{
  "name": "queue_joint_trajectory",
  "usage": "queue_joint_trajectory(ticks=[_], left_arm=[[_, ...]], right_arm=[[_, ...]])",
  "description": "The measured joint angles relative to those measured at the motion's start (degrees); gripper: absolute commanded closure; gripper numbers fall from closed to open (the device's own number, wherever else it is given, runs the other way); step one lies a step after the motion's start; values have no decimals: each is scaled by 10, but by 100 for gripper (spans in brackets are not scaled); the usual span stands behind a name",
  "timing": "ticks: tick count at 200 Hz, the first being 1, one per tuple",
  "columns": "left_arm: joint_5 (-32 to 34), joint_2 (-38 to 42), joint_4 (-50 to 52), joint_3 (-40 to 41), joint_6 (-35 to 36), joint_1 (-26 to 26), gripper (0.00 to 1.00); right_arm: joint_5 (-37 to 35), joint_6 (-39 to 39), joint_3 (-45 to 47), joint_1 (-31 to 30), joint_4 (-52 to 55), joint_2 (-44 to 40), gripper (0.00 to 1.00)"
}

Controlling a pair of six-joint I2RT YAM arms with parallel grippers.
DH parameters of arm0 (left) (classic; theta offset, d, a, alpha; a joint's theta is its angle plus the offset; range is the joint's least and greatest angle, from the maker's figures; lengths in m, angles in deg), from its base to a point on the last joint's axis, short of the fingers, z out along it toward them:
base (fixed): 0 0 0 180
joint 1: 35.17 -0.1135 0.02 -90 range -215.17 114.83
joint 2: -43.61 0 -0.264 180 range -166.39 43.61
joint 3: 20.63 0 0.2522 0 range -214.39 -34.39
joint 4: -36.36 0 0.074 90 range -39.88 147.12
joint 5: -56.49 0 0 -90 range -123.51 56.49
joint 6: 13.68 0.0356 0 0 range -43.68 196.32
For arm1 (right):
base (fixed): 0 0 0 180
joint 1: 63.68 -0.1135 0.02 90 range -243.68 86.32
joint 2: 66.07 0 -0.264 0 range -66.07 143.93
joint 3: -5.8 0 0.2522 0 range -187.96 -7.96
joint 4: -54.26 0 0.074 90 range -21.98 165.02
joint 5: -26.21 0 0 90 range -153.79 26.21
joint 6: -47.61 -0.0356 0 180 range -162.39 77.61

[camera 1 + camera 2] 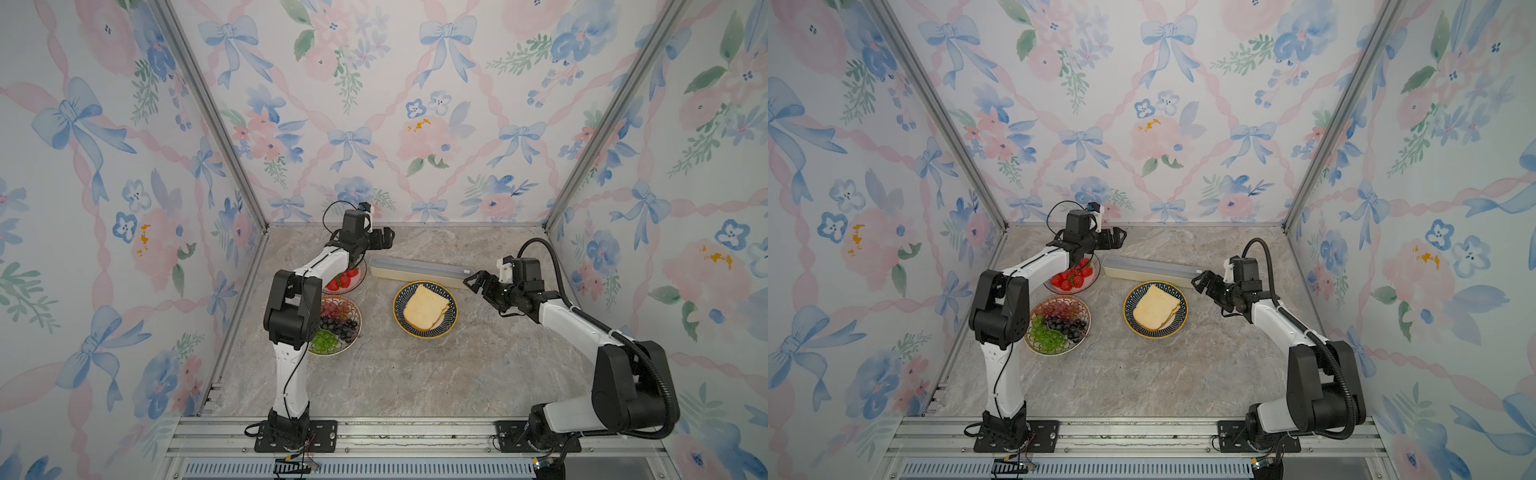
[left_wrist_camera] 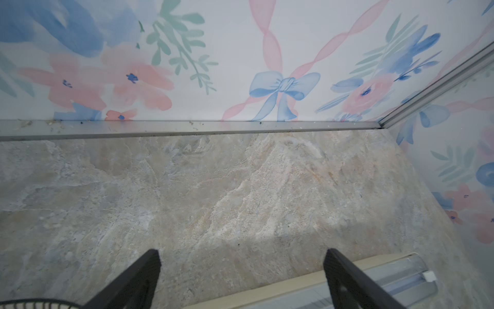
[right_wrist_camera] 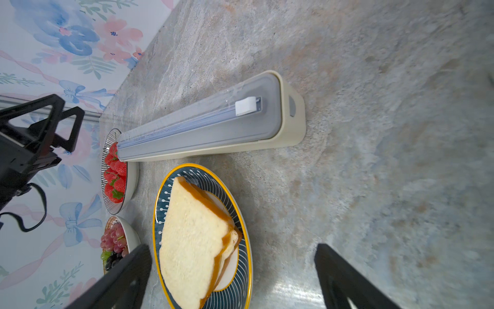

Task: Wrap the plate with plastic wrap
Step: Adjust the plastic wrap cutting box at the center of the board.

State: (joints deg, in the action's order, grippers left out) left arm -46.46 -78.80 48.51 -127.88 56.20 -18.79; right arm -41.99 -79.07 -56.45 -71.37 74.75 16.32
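A dark blue striped plate [image 1: 451, 321] [image 1: 1182, 323] [image 3: 242, 278] with a yellow rim holds slices of white bread [image 1: 424, 309] at the middle of the table. Just behind it lies a long cream box [image 1: 417, 272] [image 1: 1148, 271] [image 3: 203, 128] [image 2: 267, 286] with a grey-blue lid; the plastic wrap is hidden inside it. My left gripper [image 1: 390, 236] [image 1: 1122, 235] [image 2: 240, 256] hangs open above the table past the box's left end, holding nothing. My right gripper [image 1: 471, 282] [image 1: 1198, 280] [image 3: 232, 251] is open and empty beside the box's right end, near the plate.
A plate of strawberries [image 1: 345, 280] [image 1: 1073, 276] [image 3: 115, 171] and a plate of grapes [image 1: 338, 322] [image 1: 1059, 324] [image 3: 115, 238] sit at the left, partly under my left arm. A white slider [image 3: 246, 106] rides on the box lid. Floral walls enclose three sides.
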Motion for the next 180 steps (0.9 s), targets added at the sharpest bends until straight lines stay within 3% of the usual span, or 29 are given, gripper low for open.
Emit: queue_joint_trajectory(ticks=[31, 90, 180], left_arm=[[-16, -45, 30, -19, 4, 3, 2], [-40, -47, 47, -3, 11, 31, 2], [-47, 48, 56, 122, 11, 50, 2]], right_arm=[[-11, 20, 0, 0, 23, -11, 3], [-21, 50, -7, 2, 64, -25, 3], [-7, 110, -93, 61, 113, 8, 3]])
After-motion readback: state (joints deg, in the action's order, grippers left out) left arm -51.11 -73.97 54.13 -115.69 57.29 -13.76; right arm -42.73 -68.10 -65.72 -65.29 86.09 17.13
